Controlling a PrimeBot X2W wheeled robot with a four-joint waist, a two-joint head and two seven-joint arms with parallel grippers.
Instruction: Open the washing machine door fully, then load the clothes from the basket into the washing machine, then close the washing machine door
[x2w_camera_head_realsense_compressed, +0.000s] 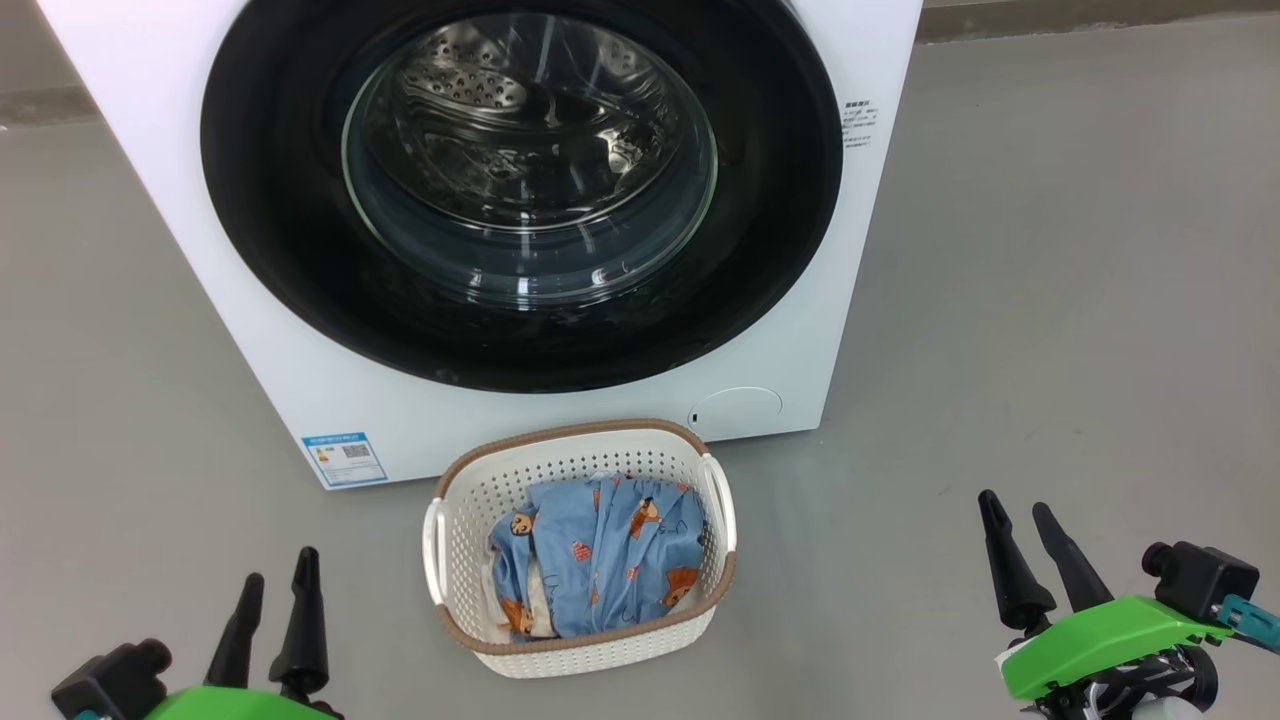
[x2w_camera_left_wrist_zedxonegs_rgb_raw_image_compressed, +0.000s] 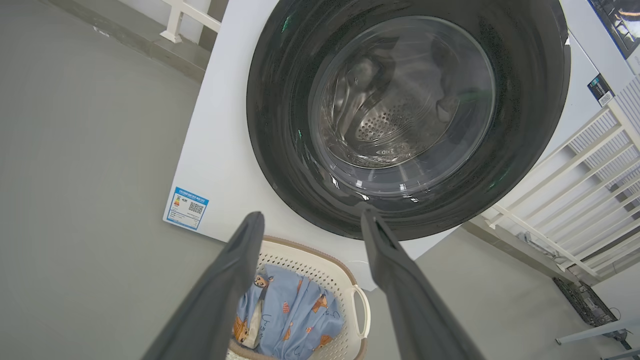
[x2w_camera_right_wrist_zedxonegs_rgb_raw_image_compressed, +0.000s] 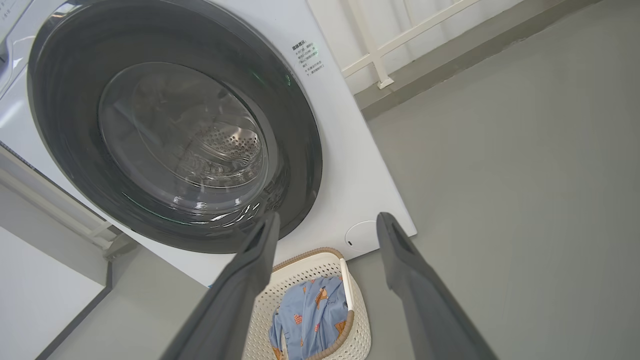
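At lower left I see my left gripper hovering over the floor, jaws spread and empty. In the middle, the basket sits on the floor just in front of the washing machine, with the clothes heaped inside it. The washing machine door lies flush against the front. At lower right, my right gripper hangs with jaws spread, holding nothing.
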